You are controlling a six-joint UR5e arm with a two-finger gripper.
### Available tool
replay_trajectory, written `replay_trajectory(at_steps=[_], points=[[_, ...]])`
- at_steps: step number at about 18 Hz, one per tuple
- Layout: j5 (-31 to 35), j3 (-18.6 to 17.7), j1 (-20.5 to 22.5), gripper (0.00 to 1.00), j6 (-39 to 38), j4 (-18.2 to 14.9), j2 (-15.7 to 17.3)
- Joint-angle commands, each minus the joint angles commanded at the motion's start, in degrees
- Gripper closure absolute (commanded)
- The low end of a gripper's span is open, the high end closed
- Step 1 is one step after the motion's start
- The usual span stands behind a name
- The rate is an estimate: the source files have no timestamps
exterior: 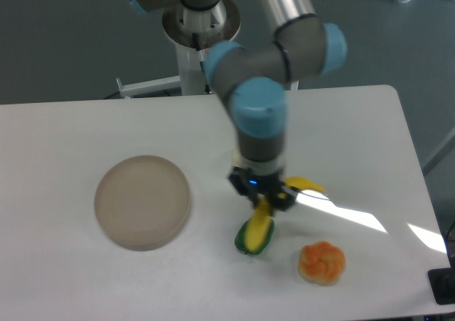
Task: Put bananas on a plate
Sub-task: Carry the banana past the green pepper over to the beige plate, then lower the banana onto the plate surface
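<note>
A: Step in hand?

B: Carry phase, by my read. The gripper [261, 195], just right of frame centre, is clamped on the bananas [264, 218] at the joint of the V. One banana hangs down toward lower centre; the other pokes out to the right. The bunch looks lifted off the table [355, 143], not resting on it.

A: And the plate?

B: The plate [143, 202] sits left of centre, well apart from the bunch. Nothing on it. Task not yet done.

A: Next move?

B: Travel toward the left of the frame until the bunch is over the disc, then lower and let go. The low rim gives little to catch a glossy curved toy, so aim for the middle.

A: Anything you can't make out?

B: The finger contact itself is masked by the wrist body. A green pepper [249, 241] at lower centre sits behind the hanging banana, mostly covered. Height above the table is hard to judge from this one view. The orange fruit [321, 262] at lower right is clear of the arm.
</note>
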Motion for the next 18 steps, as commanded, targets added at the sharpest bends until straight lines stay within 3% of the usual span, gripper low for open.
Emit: replay_trajectory(at_steps=[5, 10, 14, 18], points=[[-2.73, -5.62, -6.15, 0.70, -12.14, -0.09, 2.19], [-3.53, -7.56, -10.29, 0.69, -20.49, 0.35, 0.36], [-3.08, -10.98, -12.05, 0.69, -21.21, 2.01, -0.96], [-2.91, -12.13, -12.58, 0.69, -21.30, 4.22, -2.80]])
